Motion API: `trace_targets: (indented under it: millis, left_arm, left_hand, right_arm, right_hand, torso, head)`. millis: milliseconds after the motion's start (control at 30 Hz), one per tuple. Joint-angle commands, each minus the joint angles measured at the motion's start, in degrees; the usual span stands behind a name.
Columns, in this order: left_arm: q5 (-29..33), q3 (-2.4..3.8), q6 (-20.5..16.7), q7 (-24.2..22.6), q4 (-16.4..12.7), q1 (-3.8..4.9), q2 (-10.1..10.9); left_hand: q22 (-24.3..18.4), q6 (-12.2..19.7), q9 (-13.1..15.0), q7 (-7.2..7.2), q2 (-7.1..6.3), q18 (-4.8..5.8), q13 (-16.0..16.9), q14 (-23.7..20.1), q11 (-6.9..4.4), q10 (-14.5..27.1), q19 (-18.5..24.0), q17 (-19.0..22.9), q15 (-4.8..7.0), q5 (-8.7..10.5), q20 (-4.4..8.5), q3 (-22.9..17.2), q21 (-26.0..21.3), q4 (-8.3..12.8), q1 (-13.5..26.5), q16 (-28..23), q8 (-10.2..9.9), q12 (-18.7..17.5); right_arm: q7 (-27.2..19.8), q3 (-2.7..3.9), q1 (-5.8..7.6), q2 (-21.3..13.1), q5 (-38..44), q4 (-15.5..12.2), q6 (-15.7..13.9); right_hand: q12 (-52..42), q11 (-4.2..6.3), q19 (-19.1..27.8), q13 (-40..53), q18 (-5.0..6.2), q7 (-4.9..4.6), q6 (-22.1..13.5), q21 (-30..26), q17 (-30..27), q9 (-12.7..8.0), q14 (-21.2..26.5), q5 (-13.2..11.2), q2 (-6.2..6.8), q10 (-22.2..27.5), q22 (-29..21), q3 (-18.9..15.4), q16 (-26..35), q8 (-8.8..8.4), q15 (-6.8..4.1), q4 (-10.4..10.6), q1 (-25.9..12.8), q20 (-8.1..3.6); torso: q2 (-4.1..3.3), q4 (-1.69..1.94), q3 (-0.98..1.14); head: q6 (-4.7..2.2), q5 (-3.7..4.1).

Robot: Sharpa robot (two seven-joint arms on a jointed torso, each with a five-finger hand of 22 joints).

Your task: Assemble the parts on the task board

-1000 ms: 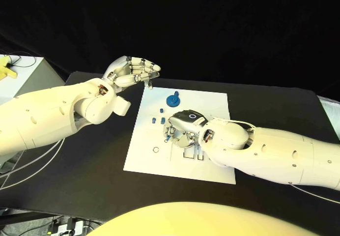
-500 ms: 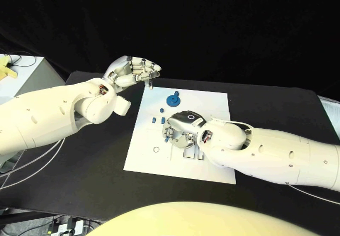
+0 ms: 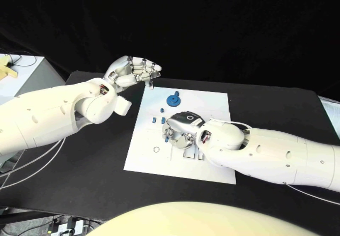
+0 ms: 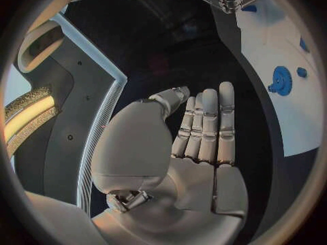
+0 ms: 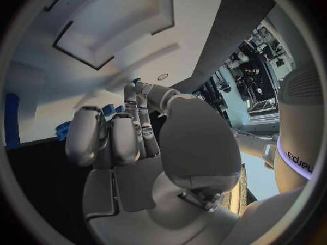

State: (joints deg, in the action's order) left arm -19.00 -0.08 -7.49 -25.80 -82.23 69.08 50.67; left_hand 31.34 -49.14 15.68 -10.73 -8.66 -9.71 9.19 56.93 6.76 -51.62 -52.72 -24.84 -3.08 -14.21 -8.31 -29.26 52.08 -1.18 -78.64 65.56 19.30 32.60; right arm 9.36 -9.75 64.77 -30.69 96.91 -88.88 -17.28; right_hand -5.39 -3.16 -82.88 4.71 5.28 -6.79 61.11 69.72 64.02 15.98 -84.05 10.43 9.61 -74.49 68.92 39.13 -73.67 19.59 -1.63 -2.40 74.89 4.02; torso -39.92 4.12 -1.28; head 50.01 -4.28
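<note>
Working over the middle of the task board (image 3: 212, 105), your right hand (image 3: 181, 130) sits low on the white plate with its fingers curled down toward the small blue parts (image 3: 157, 119) along the board's left half. Whether it pinches one of them you cannot tell from the head view; in the right wrist view the fingers (image 5: 126, 133) are bent inward, close together, with specks of blue just past the tips, but nothing plainly between them.

Your left hand (image 3: 133, 71) hangs off the far-left corner of the board, above the black worktop (image 3: 283, 108), fingers curled, and holds nothing. In the left wrist view its fingers (image 4: 204, 125) lie straight and side by side.

The round blue gear-like part (image 3: 173, 100) stands on the far half of the board, apart from both hands.

To do this step well, keep the right hand's fingertips square over the slot or piece beneath them, and press straight down rather than dragging sideways, since the neighbouring blue pieces lie near and could be nudged. Hold the left hand where it is, off the board, until the right one is clear.
</note>
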Motion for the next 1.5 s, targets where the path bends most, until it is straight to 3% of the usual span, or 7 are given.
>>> trace_targets:
  millis: [33, 133, 300, 400, 633, 1167, 1500]
  left_arm:
    - [0.3, 0.04, 0.9, -0.2, -0.1, 0.02, -0.1]
    - [0.3, 0.04, 0.9, -0.1, -0.1, 0.02, -0.2]
    - [0.3, 0.04, 1.0, -0.1, -0.1, 0.02, -0.2]
    - [0.3, 0.04, 1.0, 0.0, -0.2, 0.02, -0.1]
    - [0.2, 0.04, 1.2, 0.1, -0.2, 0.02, -0.1]
    - [0.2, 0.04, 1.3, 0.3, -0.1, 0.01, 0.0]
    - [0.0, 0.03, 1.5, 0.2, 0.1, 0.01, 0.0]
  left_hand:
    - [0.1, 0.2, -0.2, -0.13, 0.14, -0.81, -0.3, -0.1, 0.38, 0.2, 0.0, 0.1, 0.12, -0.13, 0.03, 0.2, 0.0, 0.2, -0.1, -0.5, 0.3, -0.4]
    - [0.1, 0.2, -0.2, -0.13, 0.14, -0.81, -0.3, -0.1, 0.38, 0.2, 0.0, 0.1, 0.12, -0.13, 0.03, 0.2, 0.0, 0.2, -0.1, -0.5, 0.3, -0.4]
    - [0.1, 0.2, -0.2, -0.13, 0.14, -0.81, -0.3, -0.1, 0.38, 0.2, 0.0, 0.1, 0.12, -0.13, 0.03, 0.2, 0.0, 0.2, -0.1, -0.5, 0.3, -0.4]
    - [0.1, 0.2, -0.2, -0.13, 0.14, -0.81, -0.3, -0.1, 0.38, 0.2, 0.0, 0.1, 0.12, -0.13, 0.03, 0.2, 0.0, 0.2, -0.1, -0.5, 0.3, -0.4]
    - [0.1, 0.2, -0.2, -0.13, 0.15, -0.81, -0.3, -0.1, 0.39, 0.2, 0.0, 0.1, 0.12, -0.14, 0.02, 0.2, 0.0, 0.2, -0.1, -0.5, 0.3, -0.5]
    - [0.1, 0.2, -0.2, -0.13, 0.15, -0.81, -0.3, -0.1, 0.39, 0.2, 0.0, 0.1, 0.12, -0.14, 0.02, 0.2, 0.0, 0.2, -0.1, -0.5, 0.3, -0.5]
    - [0.1, 0.2, -0.2, -0.13, 0.19, -0.82, -0.4, -0.2, 0.39, 0.3, 0.1, 0.1, 0.11, -0.15, 0.01, 0.2, 0.1, 0.3, -0.2, -0.6, 0.3, -0.5]
  right_arm:
    - [-0.1, -0.09, -0.15, 0.2, 1.3, 0.2, 1.9]
    - [-0.9, -0.12, -0.16, 0.3, 1.0, 0.4, 1.8]
    - [-2.8, -0.16, -0.17, 0.3, 0.1, 0.5, 1.3]
    - [-3.4, -0.18, -0.17, 0.0, -0.2, 0.5, 0.3]
    - [-3.6, -0.2, -0.17, -0.5, -0.1, 0.2, -0.7]
    - [-3.4, -0.22, -0.17, -2.0, -0.5, -1.0, -3.7]
    - [-3.0, 0.54, 1.75, -10.2, -7.6, -5.9, -6.2]
  right_hand:
    - [-0.1, 0.24, 0.2, 0.1, -0.44, -0.16, 0.3, -0.3, -0.1, 1.8, -1.2, 0.2, -0.71, 0.0, -0.1, 0.2, 0.1, 0.27, -0.18, 0.0, 0.1, -0.19]
    - [0.3, 0.02, 0.5, 0.0, -0.33, -0.42, -0.3, -0.9, -1.4, 2.0, -0.8, 0.2, -0.26, 0.5, -0.6, 0.0, 0.9, 0.18, -0.02, -0.1, -0.3, -0.1]
    - [1.9, -2.16, 1.6, -1.0, -0.08, -2.63, -5.7, -2.6, -1.7, 1.0, -0.6, 1.7, 1.55, 5.9, -2.0, -0.5, 0.8, -3.32, 1.72, 0.3, -2.2, 1.17]
    - [1.6, -3.59, 8.0, -1.1, 2.63, -3.55, -8.3, -15.5, -13.5, 0.5, 4.6, 1.7, 3.51, 13.8, -13.6, -2.5, 9.1, -5.68, 2.95, 0.3, -2.9, 2.58]
    - [1.4, -3.77, 10.0, -1.0, 3.48, -3.47, -9.1, -20.2, -17.7, 0.2, 6.5, 1.9, 3.72, 17.2, -17.5, -4.5, 11.9, -6.95, 3.15, -0.4, -1.9, 2.94]
    - [0.1, -3.65, 9.1, -0.8, 3.23, -3.42, -8.2, -19.1, -16.9, 0.3, 5.8, 2.2, 3.02, 16.5, -16.3, -4.8, 10.8, -6.98, 3.02, -0.8, -1.2, 2.86]
    - [-1.5, -3.29, 6.9, -0.7, 2.54, -3.22, -8.0, -15.7, -14.2, 0.3, 3.9, 2.4, 3.37, 14.6, -13.2, -5.3, 8.2, -7.54, 2.72, -0.7, -1.6, 2.59]
  torso:
    - [0.01, -0.04, 0.02]
    - [0.01, -0.03, 0.02]
    - [0.04, -0.04, 0.04]
    - [-0.01, -0.08, 0.03]
    - [0.02, -0.04, 0.07]
    - [0.04, 0.01, 0.01]
    - [0.07, -0.17, -0.03]
  head:
    - [-0.01, -0.04]
    - [-0.01, -0.04]
    - [-0.01, -0.03]
    - [-0.01, -0.03]
    - [-0.01, 0.03]
    - [-0.01, 0.17]
    - [-0.3, 1.17]
